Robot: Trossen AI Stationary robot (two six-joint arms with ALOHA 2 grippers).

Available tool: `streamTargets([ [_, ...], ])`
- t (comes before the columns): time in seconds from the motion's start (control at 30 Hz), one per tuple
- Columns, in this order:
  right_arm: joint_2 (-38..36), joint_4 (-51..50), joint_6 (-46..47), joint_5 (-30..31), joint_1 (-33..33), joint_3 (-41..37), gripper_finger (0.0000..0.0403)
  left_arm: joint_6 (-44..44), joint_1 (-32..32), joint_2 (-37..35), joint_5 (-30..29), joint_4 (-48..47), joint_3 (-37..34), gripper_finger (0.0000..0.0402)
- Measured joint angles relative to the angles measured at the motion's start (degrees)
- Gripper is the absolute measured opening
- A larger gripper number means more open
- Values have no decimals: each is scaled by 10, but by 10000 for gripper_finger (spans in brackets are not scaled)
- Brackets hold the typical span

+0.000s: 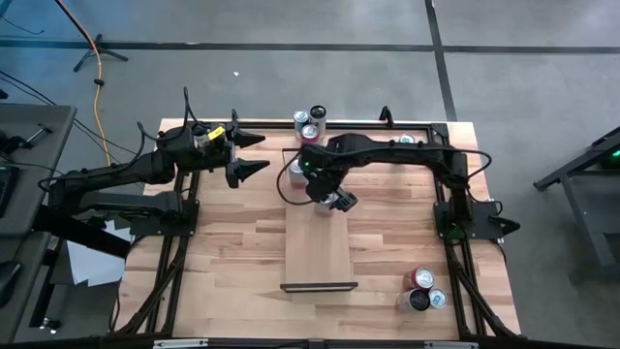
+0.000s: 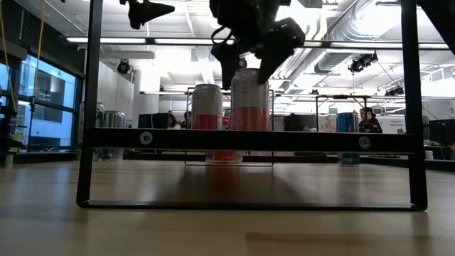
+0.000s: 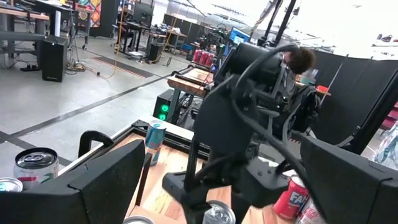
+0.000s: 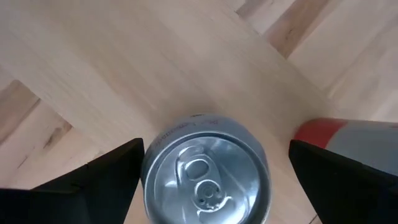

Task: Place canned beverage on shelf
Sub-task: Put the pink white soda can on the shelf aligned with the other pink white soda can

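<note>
The shelf [image 1: 318,247] is a pale plank lying along the middle of the table, with a black rail [image 1: 319,286] at its near end. A silver-topped can [image 4: 205,171] with a red and white body [image 2: 250,103] stands upright on the plank's far part. My right gripper [image 4: 208,186] is open right above it, pointing down, with one finger on either side of the can's top. A second red and white can [image 2: 207,107] stands beside it on the plank [image 1: 295,173]. My left gripper [image 1: 254,155] is open and empty, held high over the table's far left.
Several cans stand near the table's far edge [image 1: 310,121]. A teal can [image 1: 405,141] stands at the far right, and a group of cans [image 1: 423,291] at the near right corner. The black frame [image 2: 252,140] crosses the low view. People show in the room behind.
</note>
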Motion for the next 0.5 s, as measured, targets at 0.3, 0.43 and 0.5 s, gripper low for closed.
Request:
streamTargets([
  [0.3,5,-11,-6,5,-1,0,385,0,0,0,0,-14,0,390],
  [0.43,5,-21,-16,11,-1,0,375,0,0,0,0,-14,0,390],
  [0.5,5,-21,-16,11,0,0,358,0,0,0,0,-14,0,390],
])
